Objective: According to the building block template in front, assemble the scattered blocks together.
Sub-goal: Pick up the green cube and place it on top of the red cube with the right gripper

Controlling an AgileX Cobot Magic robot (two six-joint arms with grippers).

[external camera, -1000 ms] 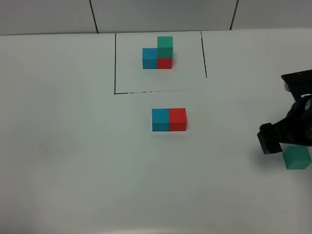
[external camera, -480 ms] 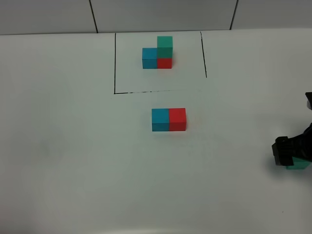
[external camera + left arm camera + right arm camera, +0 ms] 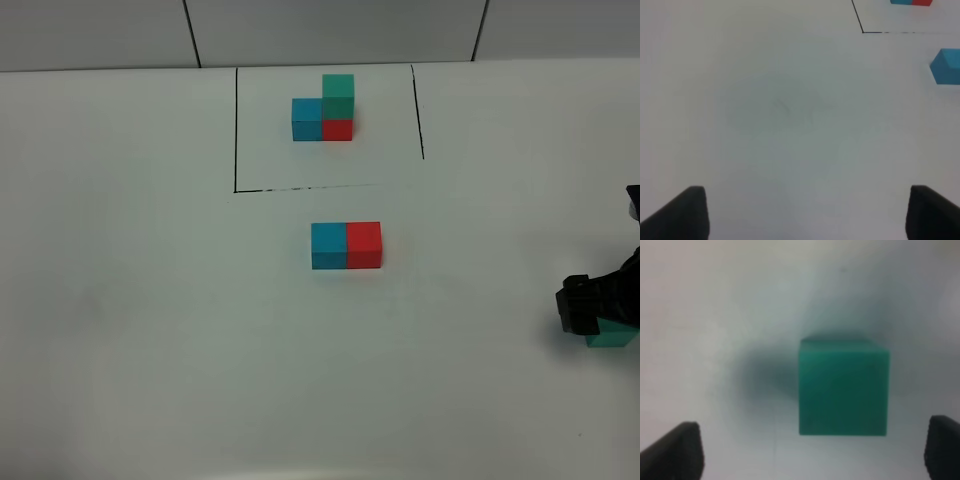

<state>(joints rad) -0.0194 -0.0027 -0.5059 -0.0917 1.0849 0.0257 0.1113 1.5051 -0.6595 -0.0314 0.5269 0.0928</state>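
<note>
The template stands inside thin black lines at the back: blue and red cubes side by side, green on the red. The loose blue cube and loose red cube sit touching on the table's middle. The blue one shows at the edge of the left wrist view. The loose green cube lies at the far right, mostly hidden under my right gripper. In the right wrist view the green cube sits between the open fingertips. My left gripper is open over bare table.
The black frame lines mark a rectangle on the white table. A corner of them shows in the left wrist view. A wall with dark seams runs along the back.
My right gripper moved toward the right front and came down over the green cube, which now is mostly covered. In the last half second it barely moved. The other cubes stayed put.
</note>
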